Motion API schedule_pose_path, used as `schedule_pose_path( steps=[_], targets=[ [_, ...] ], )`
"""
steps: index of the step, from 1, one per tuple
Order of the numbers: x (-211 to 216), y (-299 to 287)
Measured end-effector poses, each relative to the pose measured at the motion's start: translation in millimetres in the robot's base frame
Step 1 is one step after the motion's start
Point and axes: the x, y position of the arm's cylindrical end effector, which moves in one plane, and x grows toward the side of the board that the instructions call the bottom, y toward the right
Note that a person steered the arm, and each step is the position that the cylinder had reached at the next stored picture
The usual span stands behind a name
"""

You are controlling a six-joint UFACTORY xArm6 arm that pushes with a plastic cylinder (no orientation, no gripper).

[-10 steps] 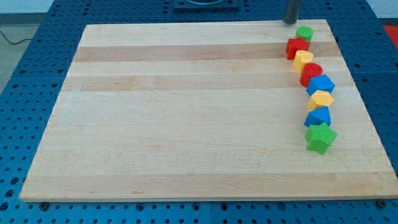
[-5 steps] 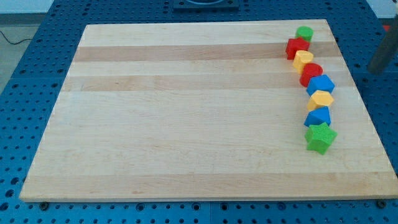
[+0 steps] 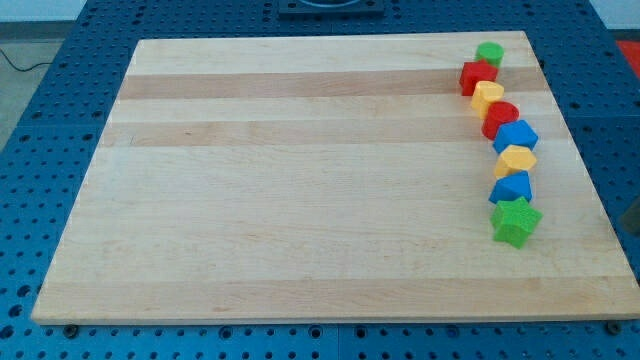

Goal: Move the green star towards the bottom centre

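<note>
green star [image 3: 516,221]: low on the wooden board [image 3: 300,180], view's right, bottom end of a touching column | above it: blue block [image 3: 511,187], yellow block [image 3: 516,159] | end effector, my tip [image 3: 631,228]: dark sliver at view's right edge, off the board, right of the star, well apart, holding nothing

A single camera is looking down at a slant onto a wooden board [image 3: 300,180], from beyond its bottom edge. The whole board is fitting inside the frame, with blue perforated table [image 3: 40,150] showing on every side. The far edge is appearing narrower than the near edge.
</note>
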Motion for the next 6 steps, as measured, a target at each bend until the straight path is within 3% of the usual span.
schedule_pose_path(
  steps=[3, 6],
  targets=[
    [0.9, -142.7],
    [-27.2, -119.9]
  ],
)
